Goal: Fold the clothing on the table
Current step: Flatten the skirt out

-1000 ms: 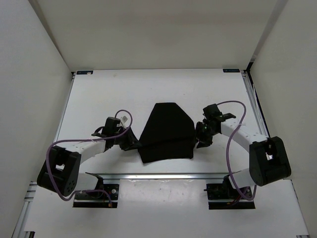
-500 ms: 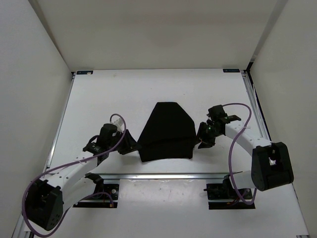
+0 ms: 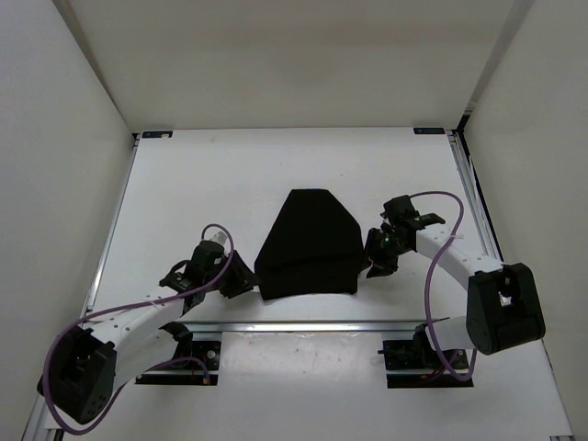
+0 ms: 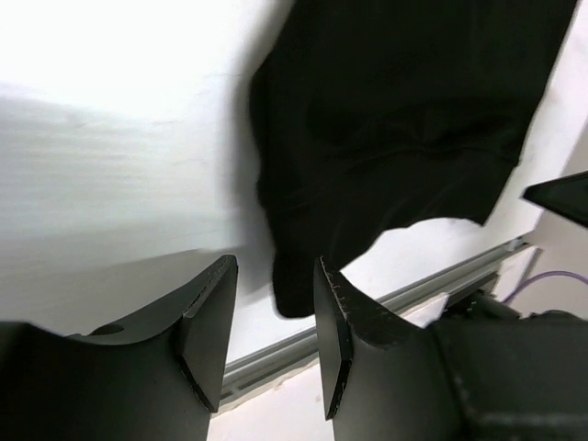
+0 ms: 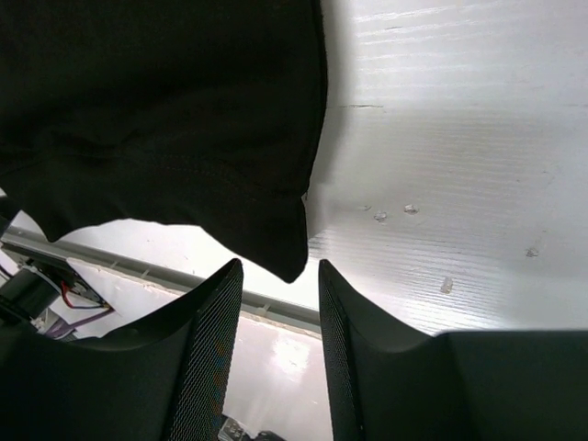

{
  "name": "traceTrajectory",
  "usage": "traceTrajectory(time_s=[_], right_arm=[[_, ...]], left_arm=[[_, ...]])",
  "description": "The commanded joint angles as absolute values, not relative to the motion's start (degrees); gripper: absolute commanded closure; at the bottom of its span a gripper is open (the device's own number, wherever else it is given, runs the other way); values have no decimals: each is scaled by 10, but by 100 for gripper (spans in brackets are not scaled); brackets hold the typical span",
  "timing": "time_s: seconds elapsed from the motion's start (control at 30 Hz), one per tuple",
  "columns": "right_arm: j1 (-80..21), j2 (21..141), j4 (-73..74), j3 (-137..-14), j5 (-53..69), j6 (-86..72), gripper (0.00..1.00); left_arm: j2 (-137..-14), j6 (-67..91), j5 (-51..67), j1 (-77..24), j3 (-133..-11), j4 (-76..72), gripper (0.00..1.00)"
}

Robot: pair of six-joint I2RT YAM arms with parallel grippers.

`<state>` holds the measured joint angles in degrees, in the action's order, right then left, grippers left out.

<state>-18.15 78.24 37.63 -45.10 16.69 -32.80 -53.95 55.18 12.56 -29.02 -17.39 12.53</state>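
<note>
The black clothing (image 3: 308, 243) lies flat on the white table (image 3: 184, 184), folded into a rough five-sided shape with a straight near edge. My left gripper (image 3: 241, 280) sits low at its near left corner, open. In the left wrist view that corner (image 4: 299, 285) lies just ahead of the left gripper (image 4: 274, 268), with its tip showing between the fingers. My right gripper (image 3: 375, 259) is at the garment's right edge, open. In the right wrist view the near right corner (image 5: 285, 253) hangs just in front of the right gripper (image 5: 278, 271), apart from both mesh pads (image 5: 216, 349).
A metal rail (image 3: 303, 323) runs along the table's near edge, close behind both grippers. Black marks (image 3: 156, 134) sit at the far corners. White walls enclose the table on three sides. Purple cables loop off both arms.
My left arm has swung down toward the near edge and its gripper has drawn slightly back from the garment's corner while opening wider. The right gripper has barely shifted.
</note>
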Motion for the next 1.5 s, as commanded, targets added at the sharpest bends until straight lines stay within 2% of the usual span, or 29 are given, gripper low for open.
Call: traceTrajectory(time_s=[0.0,0.1,0.2,0.23,0.27,0.33,0.63,1.1,1.2,1.33,1.47], right_arm=[[-192,780,383,-461,174,-330,56],[-193,778,384,-454,172,-332,56],[-187,771,391,-447,165,-333,56],[-182,771,384,-443,165,-335,56],[-184,770,386,-442,162,-335,56],[-182,770,384,-434,162,-336,56],[-180,797,292,-367,211,-358,56],[-178,847,177,-351,285,-381,57],[-180,848,164,-350,287,-379,60],[-172,832,209,-368,262,-365,65],[-158,792,278,-381,210,-360,65]], left_arm=[[-554,591,123,-296,-165,64,51],[-570,609,134,-304,-152,40,51],[-581,611,135,-314,-145,30,62],[-586,612,142,-315,-139,27,70],[-589,613,140,-315,-136,20,84],[-592,609,138,-316,-134,23,99],[-613,590,140,-314,-148,35,100],[-623,586,148,-308,-146,33,100],[-631,583,141,-308,-148,33,100],[-635,584,142,-308,-157,34,100],[-635,577,141,-306,-161,40,100]])
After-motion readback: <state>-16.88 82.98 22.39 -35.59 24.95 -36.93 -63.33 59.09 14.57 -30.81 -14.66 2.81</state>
